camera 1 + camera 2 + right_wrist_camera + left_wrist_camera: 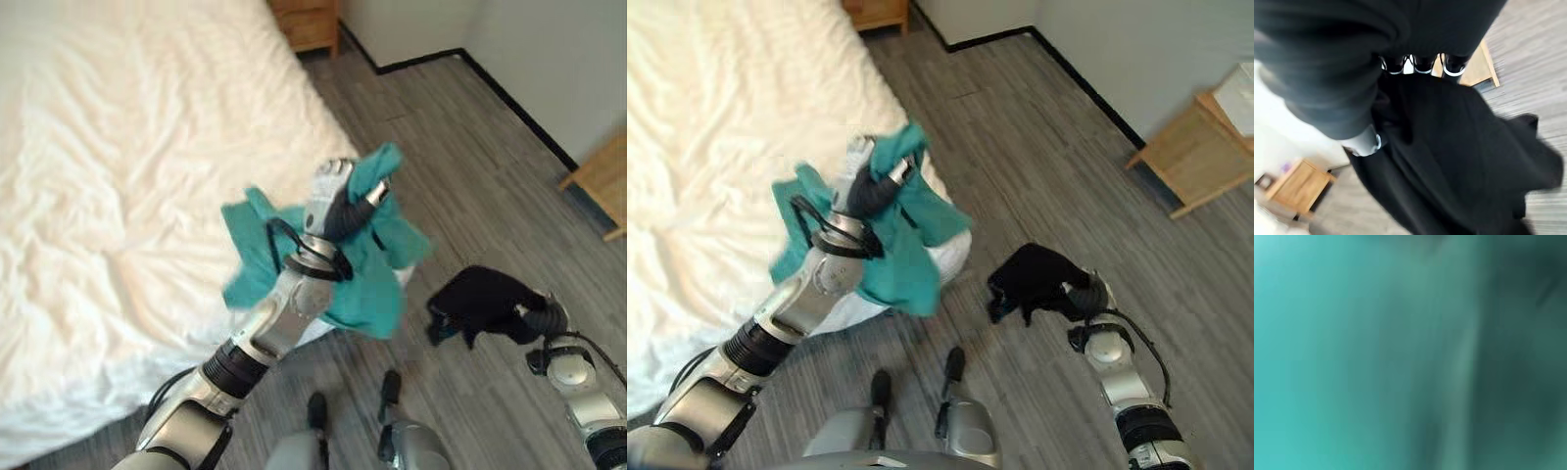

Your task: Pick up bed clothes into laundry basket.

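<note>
A teal garment (367, 284) hangs from my left hand (338, 201), which is raised over the near corner of the bed; its fingers are curled into the cloth. The same teal cloth (1376, 352) lies right against the left wrist view. Low on the right, over the wooden floor, my right hand (544, 313) is shut on a black garment (480, 299) that droops from it. In the right wrist view the fingers (1415, 63) curl over the black garment (1459, 156), with the thumb below them.
The bed (118, 147) with a rumpled white sheet takes up the left side. A wooden nightstand (304, 24) stands at its far end, and a wooden piece of furniture (598, 186) by the right wall. Grey plank floor (441, 127) lies between.
</note>
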